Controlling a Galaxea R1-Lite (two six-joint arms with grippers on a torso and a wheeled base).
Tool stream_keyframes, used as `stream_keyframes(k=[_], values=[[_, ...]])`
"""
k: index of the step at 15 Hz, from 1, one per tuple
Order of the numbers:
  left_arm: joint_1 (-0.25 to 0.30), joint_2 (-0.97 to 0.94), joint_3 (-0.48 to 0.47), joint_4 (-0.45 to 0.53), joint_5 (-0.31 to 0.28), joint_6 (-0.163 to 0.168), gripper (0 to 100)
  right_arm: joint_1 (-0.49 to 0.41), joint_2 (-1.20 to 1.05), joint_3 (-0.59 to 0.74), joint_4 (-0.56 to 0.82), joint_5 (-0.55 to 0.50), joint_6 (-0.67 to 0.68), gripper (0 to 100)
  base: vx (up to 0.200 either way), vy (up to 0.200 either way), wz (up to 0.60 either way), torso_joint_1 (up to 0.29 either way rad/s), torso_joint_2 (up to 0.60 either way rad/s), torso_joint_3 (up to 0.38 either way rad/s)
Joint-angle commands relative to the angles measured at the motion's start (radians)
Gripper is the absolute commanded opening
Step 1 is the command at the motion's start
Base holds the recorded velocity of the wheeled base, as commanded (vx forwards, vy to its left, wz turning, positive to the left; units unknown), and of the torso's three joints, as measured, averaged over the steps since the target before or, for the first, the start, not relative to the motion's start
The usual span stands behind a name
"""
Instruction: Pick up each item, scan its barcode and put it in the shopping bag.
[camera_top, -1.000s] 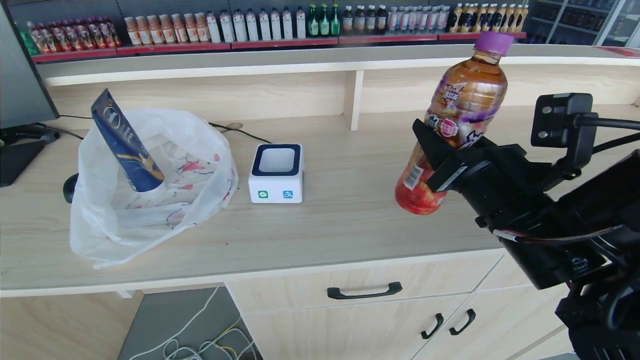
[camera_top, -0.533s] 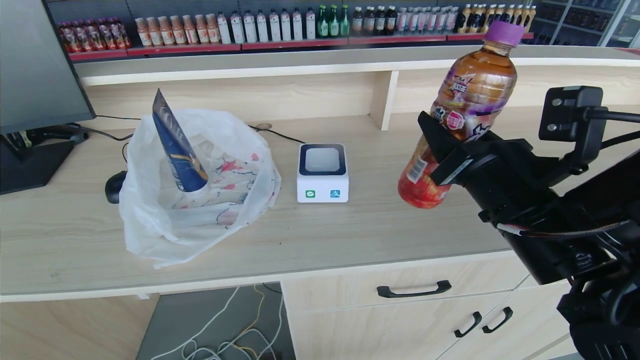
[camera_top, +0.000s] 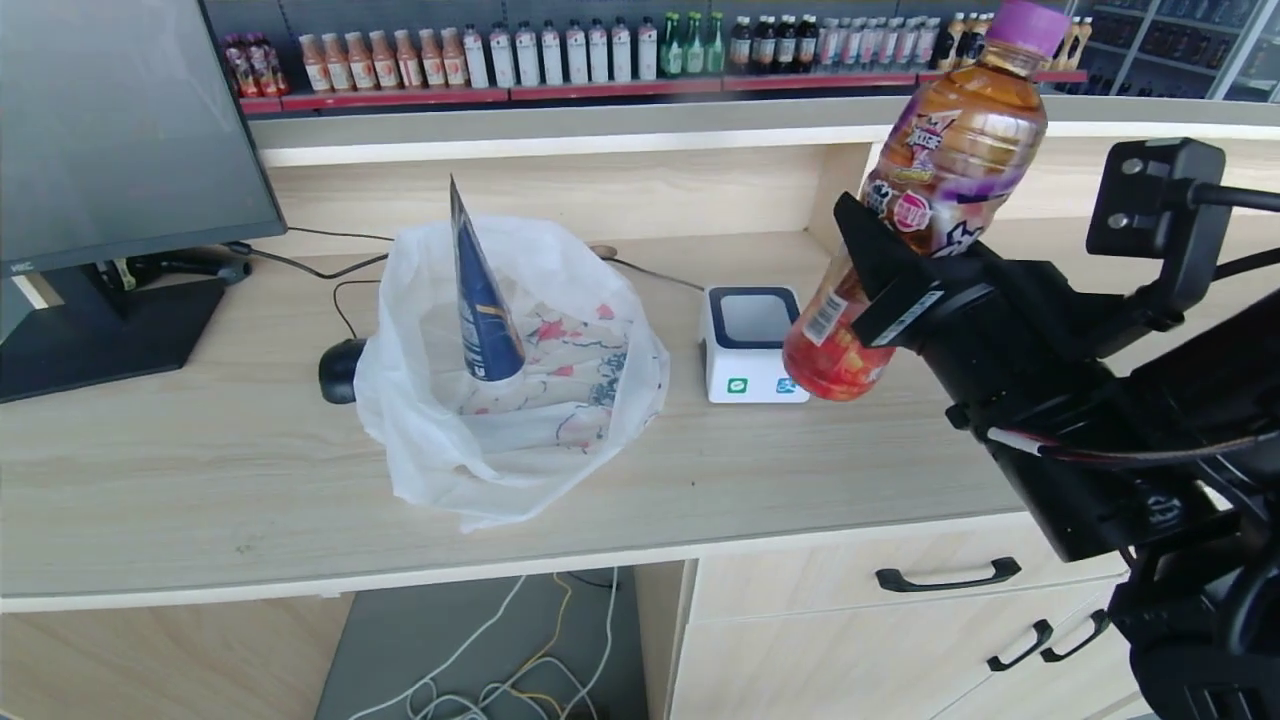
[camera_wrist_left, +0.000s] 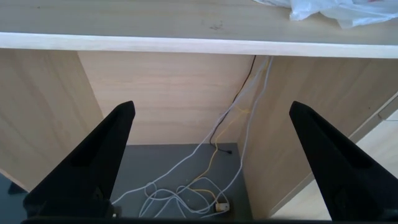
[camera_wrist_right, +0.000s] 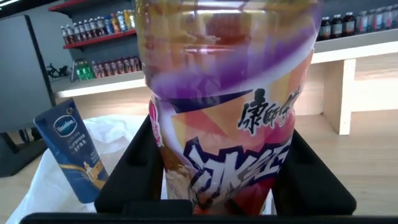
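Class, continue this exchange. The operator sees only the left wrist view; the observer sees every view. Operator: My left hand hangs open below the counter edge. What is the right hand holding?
Observer: The right hand is shut on a tea bottle, purple cap up, held above the counter.
Operator: Where is the scanner from there?
Observer: The white scanner sits on the counter; in the head view the bottle's base overlaps its right front corner.
Operator: Is the shopping bag empty?
Observer: No, the shopping bag, to the scanner's left, has a blue tube standing in it.
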Motion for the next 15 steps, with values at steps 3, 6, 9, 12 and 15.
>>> stream_keyframes(k=[3, 6, 9, 12, 15], values=[[0.0, 0.0, 0.0, 0.002, 0.0, 0.0, 100, 0.083, 0.025, -0.007, -0.001, 0.0, -0.004, 0, 0.0, 0.0, 0.0, 0.0, 0.0, 0.0], [0.0, 0.0, 0.0, 0.002, 0.0, 0.0, 100, 0.083, 0.041, -0.007, -0.001, 0.0, -0.013, 0, 0.0, 0.0, 0.0, 0.0, 0.0, 0.0], [0.0, 0.0, 0.0, 0.0, 0.0, 0.0, 100, 0.085, 0.041, 0.006, -0.001, 0.054, -0.061, 0, 0.0, 0.0, 0.0, 0.0, 0.0, 0.0], [0.0, 0.0, 0.0, 0.0, 0.0, 0.0, 100, 0.045, 0.041, 0.002, -0.001, 0.106, -0.227, 0, 0.0, 0.0, 0.0, 0.0, 0.0, 0.0], [0.002, 0.0, 0.0, 0.0, 0.0, 0.0, 100, -0.024, 0.118, -0.178, -0.001, 0.197, -0.492, 0, 0.0, 0.0, 0.0, 0.0, 0.0, 0.0]])
